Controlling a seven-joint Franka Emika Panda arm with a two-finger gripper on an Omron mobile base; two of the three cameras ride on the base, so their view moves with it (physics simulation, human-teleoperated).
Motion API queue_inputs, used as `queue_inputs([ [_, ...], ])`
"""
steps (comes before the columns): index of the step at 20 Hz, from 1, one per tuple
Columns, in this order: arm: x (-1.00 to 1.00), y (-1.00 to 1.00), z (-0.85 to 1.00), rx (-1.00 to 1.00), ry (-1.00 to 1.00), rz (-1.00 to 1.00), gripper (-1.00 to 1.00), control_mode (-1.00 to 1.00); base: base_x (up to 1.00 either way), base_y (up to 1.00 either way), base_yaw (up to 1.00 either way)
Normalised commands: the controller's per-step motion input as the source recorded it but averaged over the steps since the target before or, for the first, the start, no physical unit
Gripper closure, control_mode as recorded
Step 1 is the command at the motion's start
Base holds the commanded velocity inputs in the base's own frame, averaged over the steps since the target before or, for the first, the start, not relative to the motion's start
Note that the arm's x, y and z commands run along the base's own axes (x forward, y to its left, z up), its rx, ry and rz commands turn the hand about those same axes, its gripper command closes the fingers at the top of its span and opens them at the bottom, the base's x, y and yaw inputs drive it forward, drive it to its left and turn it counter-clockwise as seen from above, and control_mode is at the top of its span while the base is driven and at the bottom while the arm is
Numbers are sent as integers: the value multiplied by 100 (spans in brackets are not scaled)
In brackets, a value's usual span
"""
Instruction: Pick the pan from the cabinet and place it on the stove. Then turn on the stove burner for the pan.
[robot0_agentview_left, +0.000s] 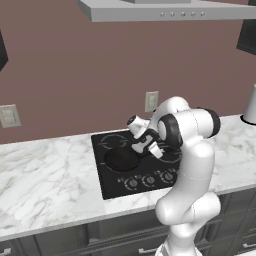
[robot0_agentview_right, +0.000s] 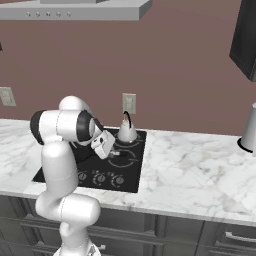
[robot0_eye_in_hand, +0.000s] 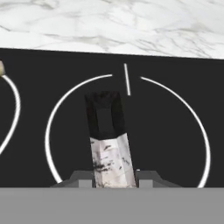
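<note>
So the shallow round black frying pan is sitting on the flat black glass cooktop, over a burner. Its long dark handle runs straight out between the two-finger gripper tips in the hand view, end pointing away from the hand. The tips sit tight against both sides of the handle, so clamped on it as far as I can see. A small white kettle stands just beyond the hand.
</note>
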Motion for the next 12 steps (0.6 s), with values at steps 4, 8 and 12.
queue_inputs([
  [4, 0, 1, -13, 0, -1, -3, -100, -100, 0, 0, 0],
  [8, 7, 10, -8, 0, -1, -2, -100, -100, 0, 0, 0],
  [12, 2, 6, -6, 0, -4, -2, -100, -100, 0, 0, 0],
])
